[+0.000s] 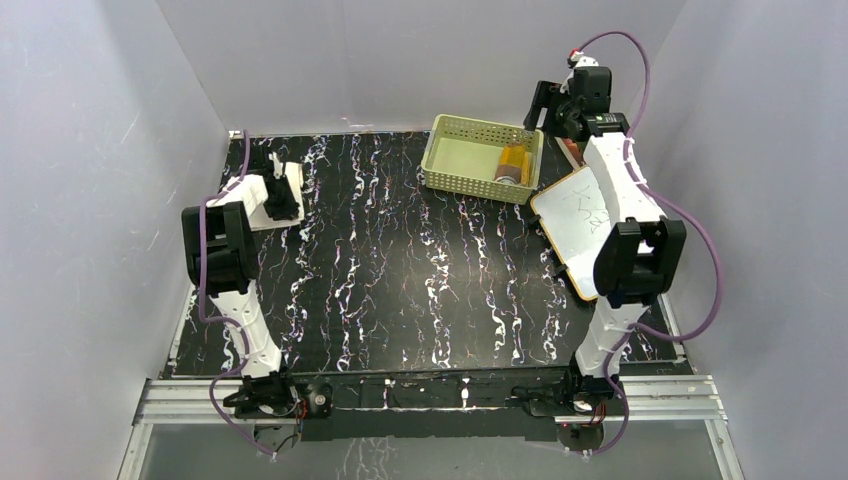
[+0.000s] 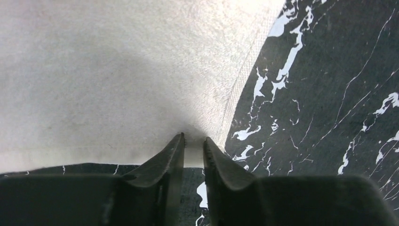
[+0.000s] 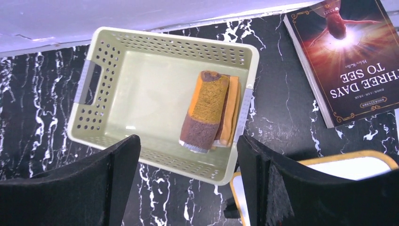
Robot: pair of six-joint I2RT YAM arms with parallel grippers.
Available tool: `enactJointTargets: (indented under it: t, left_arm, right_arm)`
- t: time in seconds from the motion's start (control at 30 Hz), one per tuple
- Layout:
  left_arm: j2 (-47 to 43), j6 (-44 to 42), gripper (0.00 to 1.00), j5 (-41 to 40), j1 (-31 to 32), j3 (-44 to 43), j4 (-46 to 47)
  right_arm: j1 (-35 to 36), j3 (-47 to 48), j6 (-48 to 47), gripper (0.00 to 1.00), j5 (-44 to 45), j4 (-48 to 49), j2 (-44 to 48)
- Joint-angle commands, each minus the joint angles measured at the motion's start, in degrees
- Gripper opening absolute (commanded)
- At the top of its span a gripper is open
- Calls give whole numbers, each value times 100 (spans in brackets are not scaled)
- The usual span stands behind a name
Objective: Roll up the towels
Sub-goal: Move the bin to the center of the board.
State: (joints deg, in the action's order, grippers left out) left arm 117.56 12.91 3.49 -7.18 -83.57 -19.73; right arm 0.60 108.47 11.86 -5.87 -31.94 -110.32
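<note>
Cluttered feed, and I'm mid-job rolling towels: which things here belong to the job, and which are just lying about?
Job: white towel; yellow-brown towel, rolled, lying in the basket.
Lying about: book; whiteboard.

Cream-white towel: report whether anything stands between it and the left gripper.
Nothing visible does. The left gripper has its narrowly parted jaws right at the near edge of the cream-white cloth towel on the black marbled table.

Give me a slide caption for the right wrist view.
Open jaws frame the basket holding the rolled towel, a book beside it.
</note>
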Motion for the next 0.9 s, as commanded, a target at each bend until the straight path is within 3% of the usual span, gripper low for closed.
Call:
enactJointTargets:
  t: [0.0, 0.17, 0.47, 0.5, 0.57, 0.6, 0.7, 0.87]
  left_arm:
    - [65, -62, 15, -178, 157, -80, -406]
    - [74, -167, 0, -221, 179, -189, -625]
    - [-299, -486, 0, -59, 176, -865, -1192]
    - [-329, -479, 9, -25, 171, -866, -1216]
    - [-471, -416, 38, 149, 186, -700, -1121]
    - [-565, -394, 44, 223, 194, -591, -1029]
    - [-712, -427, 49, 174, 319, -429, -917]
    - [-550, -626, 48, -503, 737, -461, -976]
  right_arm:
    - [-16, -510, 109, 74, -242, 503, 468]
    - [-16, -684, 166, 74, -405, 542, 610]
    - [48, -726, 341, 73, -641, 644, 824]
    - [68, -741, 343, 74, -651, 639, 845]
    - [116, -805, 336, 74, -636, 641, 896]
    - [137, -838, 331, 74, -635, 645, 916]
    - [173, -917, 314, 75, -631, 638, 949]
    - [190, -915, 302, 75, -637, 634, 960]
